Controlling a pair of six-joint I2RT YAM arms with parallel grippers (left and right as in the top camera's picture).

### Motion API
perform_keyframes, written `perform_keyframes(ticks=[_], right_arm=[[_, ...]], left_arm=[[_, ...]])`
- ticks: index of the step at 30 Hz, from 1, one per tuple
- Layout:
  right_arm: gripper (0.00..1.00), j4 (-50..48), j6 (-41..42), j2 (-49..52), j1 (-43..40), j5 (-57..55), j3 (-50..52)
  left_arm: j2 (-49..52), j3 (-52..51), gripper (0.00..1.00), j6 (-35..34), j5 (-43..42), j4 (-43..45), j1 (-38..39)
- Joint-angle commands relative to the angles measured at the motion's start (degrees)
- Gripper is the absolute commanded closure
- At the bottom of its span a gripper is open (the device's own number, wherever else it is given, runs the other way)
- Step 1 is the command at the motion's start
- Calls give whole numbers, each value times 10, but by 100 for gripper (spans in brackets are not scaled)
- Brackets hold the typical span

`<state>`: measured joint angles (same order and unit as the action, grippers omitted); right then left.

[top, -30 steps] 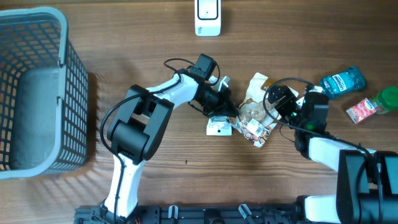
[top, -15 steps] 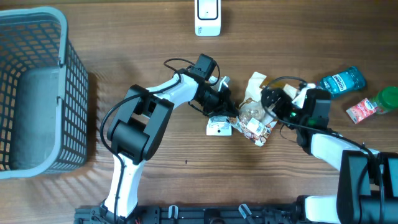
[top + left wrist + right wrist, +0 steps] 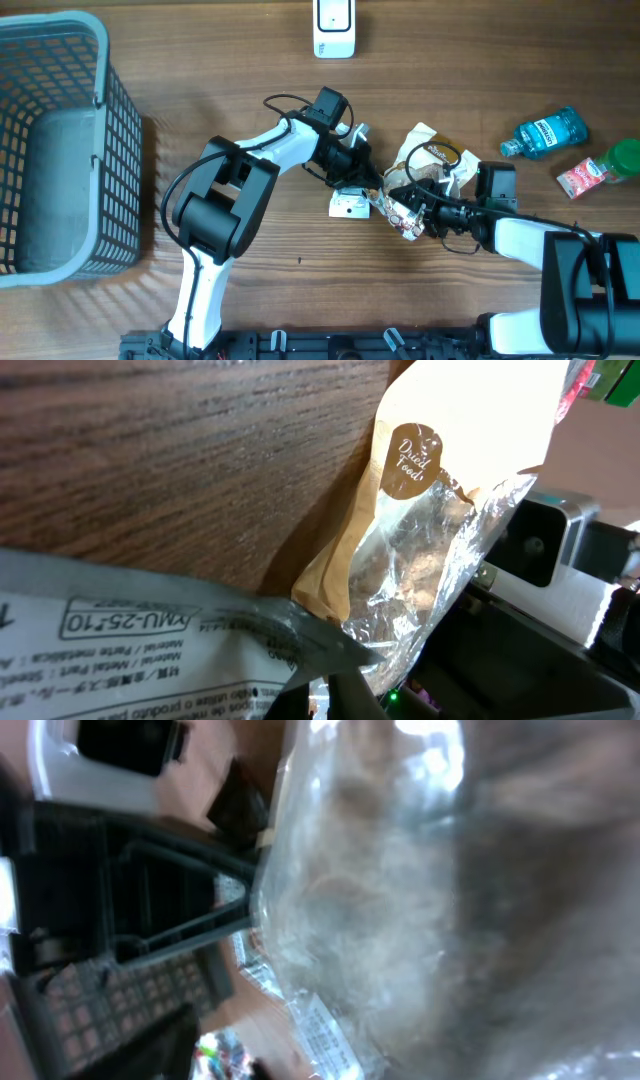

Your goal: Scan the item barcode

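The wooden table (image 3: 250,90) carries everything, and the white scanner (image 3: 334,30) at its far edge is my marker. Far to the scanner's left and nearer the arms' side stands the grey mesh basket (image 3: 110,120), the biggest thing here.

The 2 arms meet on the near side of the scanner, slightly to its right. The left arm (image 3: 270,145) reaches in from the scanner's left; the left gripper (image 3: 368,183) has its jaws closed tight at the pouch's edge, but I cannot tell whether anything is pinched. The right arm (image 3: 520,235) comes from the scanner's right, and the right gripper (image 3: 415,200) sits against the pouch's near end. Its wrist camera is filled with blurred clear film and 1 dark finger (image 3: 170,910), but its jaws stand open.

The dried food pouch (image 3: 425,150), tan paper with a clear window, lies between both grippers, tilted.

Well right of the scanner lies a blue bottle (image 3: 545,132) on its side, then a green bottle (image 3: 626,158) and a pink packet (image 3: 583,178). A small white tag (image 3: 349,204) sits just under the left gripper, directly toward me from the scanner.
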<state>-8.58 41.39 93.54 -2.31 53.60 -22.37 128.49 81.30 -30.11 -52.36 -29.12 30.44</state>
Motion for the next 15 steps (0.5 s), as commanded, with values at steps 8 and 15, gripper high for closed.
perform_keyframes(ticks=[8,15], right_arm=[[0,71,103,76,6,-384,78],[0,64,99,76,-45,-469,78]], left_arm=[[32,-15,96,-2,60,-12,0],[32,-15,96,-1,60,-12,0]])
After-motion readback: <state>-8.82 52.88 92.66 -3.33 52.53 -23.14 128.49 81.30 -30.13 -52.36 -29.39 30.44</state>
